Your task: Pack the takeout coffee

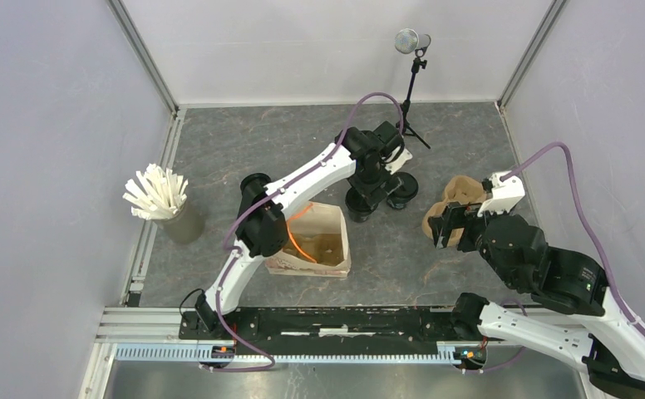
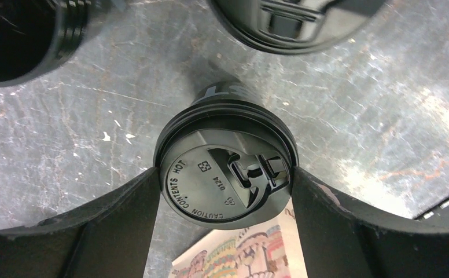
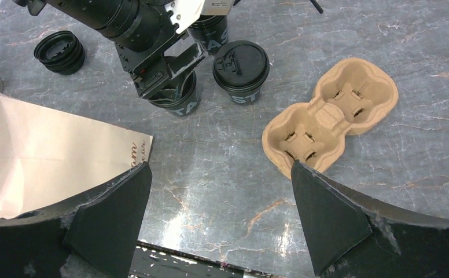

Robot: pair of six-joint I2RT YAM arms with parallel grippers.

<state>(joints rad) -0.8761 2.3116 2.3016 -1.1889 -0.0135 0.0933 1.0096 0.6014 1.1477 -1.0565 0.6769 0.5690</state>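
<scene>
the left gripper (image 2: 224,170) straddles one takeout cup (image 3: 180,99) that stands upright on the grey marbled table (image 3: 228,174). its jaws are set wide, their inner faces at the rim of the cup's round glossy black lid (image 2: 210,185); whether they press it i cannot tell. a second lidded cup (image 3: 240,66) stands just beside it, a third cup (image 3: 212,32) behind, and a low stack of black ribbed rings (image 3: 60,52) sits apart from them. the right gripper (image 3: 219,165) hangs with its jaws wide open near the brown moulded-pulp carrier (image 3: 332,113), whose two round wells show slit bottoms. the beige paper bag (image 1: 340,241) stands open-mouthed, its orange handles (image 1: 298,245) drooping inside. a grey pot (image 1: 184,223) holds white sticks (image 1: 155,193).
</scene>
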